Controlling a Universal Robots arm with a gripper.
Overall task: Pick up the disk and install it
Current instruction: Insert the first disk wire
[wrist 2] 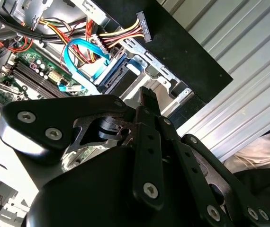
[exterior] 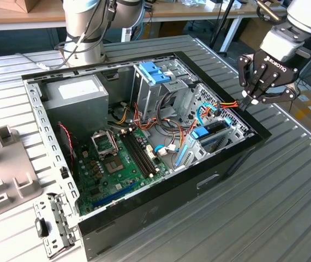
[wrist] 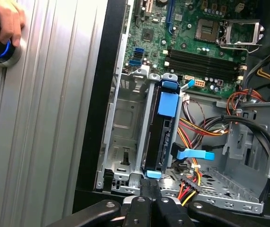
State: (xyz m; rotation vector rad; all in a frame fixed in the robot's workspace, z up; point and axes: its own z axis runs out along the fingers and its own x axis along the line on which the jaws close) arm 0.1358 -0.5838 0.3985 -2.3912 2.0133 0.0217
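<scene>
Already the disk [wrist: 162, 137] stands on edge in the drive bay of the open computer case [exterior: 210, 174], just below the tool [exterior: 252, 99], whose fingers are drawn together, clamped on nothing. Seating looks like the step in hand; a straight downward press seems needed. Ribbed metal table [exterior: 286, 202]; a hand [wrist: 1, 21] rests on a button there.
</scene>
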